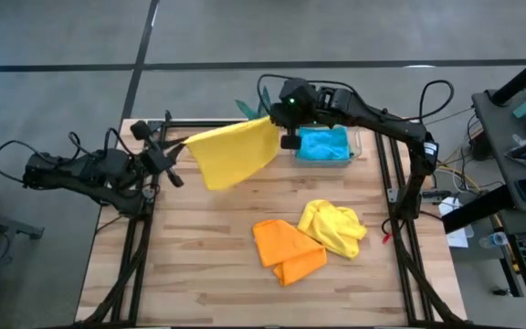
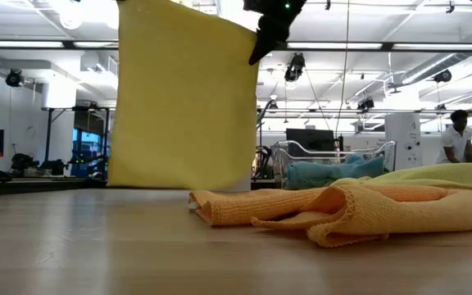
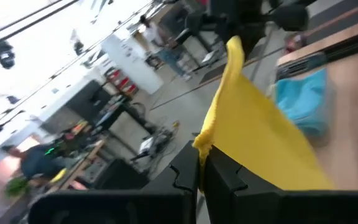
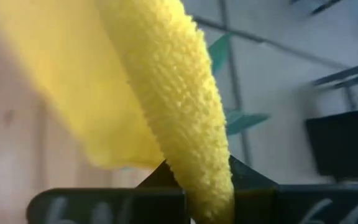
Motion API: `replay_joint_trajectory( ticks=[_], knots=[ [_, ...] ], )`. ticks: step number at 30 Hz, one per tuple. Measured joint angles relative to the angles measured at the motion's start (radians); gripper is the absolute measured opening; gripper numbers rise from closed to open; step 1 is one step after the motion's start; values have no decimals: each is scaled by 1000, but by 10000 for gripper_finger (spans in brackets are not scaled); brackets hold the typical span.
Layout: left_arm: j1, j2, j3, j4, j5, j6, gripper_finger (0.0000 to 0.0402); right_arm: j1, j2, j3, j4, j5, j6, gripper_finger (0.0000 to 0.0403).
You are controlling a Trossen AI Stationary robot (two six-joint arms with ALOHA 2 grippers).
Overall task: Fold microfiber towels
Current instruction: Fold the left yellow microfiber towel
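Note:
A bright yellow towel (image 1: 231, 153) hangs spread in the air over the table's far left part, between my two grippers. My left gripper (image 1: 179, 146) is shut on its left top corner, and my right gripper (image 1: 279, 128) is shut on its right top corner. In the low view the yellow towel (image 2: 183, 98) hangs flat, its lower edge close above the table top. An orange towel (image 1: 286, 247) and a crumpled yellow towel (image 1: 334, 227) lie on the table's near right part. A sky blue towel (image 1: 322, 143) lies in the clear tray (image 1: 356, 146). My left gripper (image 3: 202, 171) pinches the towel's top corner (image 3: 205, 144) between its two fingers, which lie level and come from the table's left. The towel runs away from the fingers toward the other gripper and hangs below its top edge, lifted clear. My right gripper (image 4: 197, 186) pinches a bunched top corner of the towel (image 4: 194, 155) between its two fingers. It comes from the table's far right, slanting down. The cloth hangs below the fingers toward the table.
Green plant leaves (image 1: 245, 108) poke out at the far edge behind the held towel. Bare wood shows at the near left (image 1: 181, 265). A black frame (image 1: 400, 196) runs along the table's sides. A person (image 2: 457, 135) stands far off in the room.

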Motion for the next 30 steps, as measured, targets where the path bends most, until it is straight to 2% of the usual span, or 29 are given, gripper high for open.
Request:
replay_joint_trajectory(
  ticks=[3, 6, 10, 15, 19, 23, 30],
  knots=[
    [-2, -12, -12, 1, 95, -27, 0, 21, 0, 0, -93, -13, 31, 8],
    [-2, -4, -34, -7, 175, -125, 0, 58, 0, 0, -199, -31, 87, 8],
    [-19, 35, -61, -22, 262, -274, 0, 122, 0, -20, -295, -147, 138, 8],
    [-100, 114, -66, -117, 300, -492, 0, 217, 0, -96, -355, -247, 183, 8],
    [-190, 179, -68, -158, 375, -686, 0, 293, -1, -184, -357, -314, 206, 8],
    [-269, 249, -65, -148, 437, -853, 0, 364, -2, -272, -335, -328, 225, 8],
    [-333, 407, -65, -138, 622, -1102, 0, 454, -2, -406, -268, -354, 290, 8]
  ],
)
